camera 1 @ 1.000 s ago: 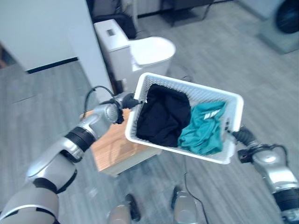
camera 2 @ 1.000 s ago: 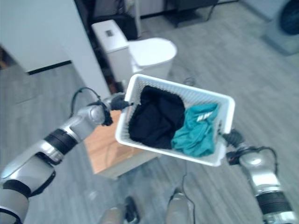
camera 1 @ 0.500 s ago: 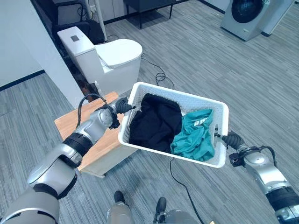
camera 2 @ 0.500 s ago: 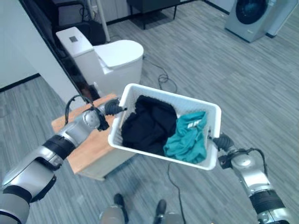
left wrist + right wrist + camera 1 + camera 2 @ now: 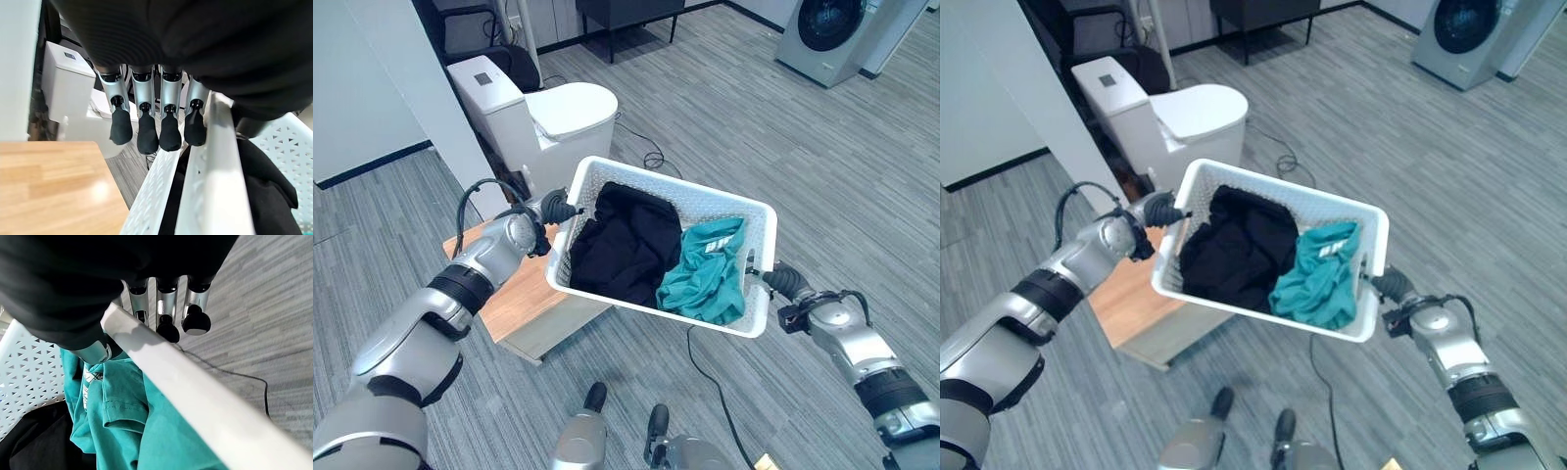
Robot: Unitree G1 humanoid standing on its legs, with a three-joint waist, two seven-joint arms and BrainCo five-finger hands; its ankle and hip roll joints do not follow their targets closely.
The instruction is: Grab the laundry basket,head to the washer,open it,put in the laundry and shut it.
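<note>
The white laundry basket (image 5: 658,250), loaded with a black garment (image 5: 619,243) and a teal garment (image 5: 703,274), is held in the air above the near edge of a low wooden table (image 5: 509,294), with the toilet (image 5: 548,122) just behind it and the washer (image 5: 827,34) well apart at the far side of the room. The basket could be tipped or dropped on the walk to the washer, it is judged, since it is carried only by its two end rims and is already tilted. The left hand (image 5: 146,125) is pinched on the rim of the basket's end nearest the toilet, fingers (image 5: 170,128) down outside the wall and the thumb inside, and the right hand (image 5: 168,308) is likewise clamped on the opposite rim, fingers outside and the thumb against the teal garment.
</note>
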